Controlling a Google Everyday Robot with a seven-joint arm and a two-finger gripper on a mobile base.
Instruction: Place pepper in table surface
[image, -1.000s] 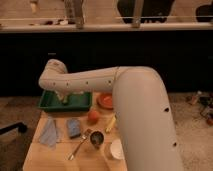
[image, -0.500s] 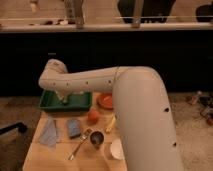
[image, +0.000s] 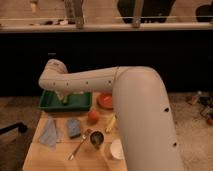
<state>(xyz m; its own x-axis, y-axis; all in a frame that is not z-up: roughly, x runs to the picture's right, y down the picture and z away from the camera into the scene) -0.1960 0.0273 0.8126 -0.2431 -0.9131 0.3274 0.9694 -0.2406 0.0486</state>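
My white arm reaches from the lower right across the table surface (image: 44, 156), a light tan wooden top. The gripper (image: 64, 97) hangs at the arm's end over the green tray (image: 80, 104) at the table's back left, open, its tips above the tray. The arm covers much of the tray's inside. I cannot make out the pepper; it is hidden or too unclear to name. Something small and yellow-green shows between the jaws, in the tray below.
On the table lie a pale blue cloth (image: 50, 134), a blue sponge (image: 74, 128), a spoon (image: 80, 145), a metal cup (image: 96, 138), a white bowl (image: 116, 149), a red dish (image: 105, 100), a round orange-red fruit (image: 93, 116) and a yellow piece (image: 111, 123). A dark counter stands behind.
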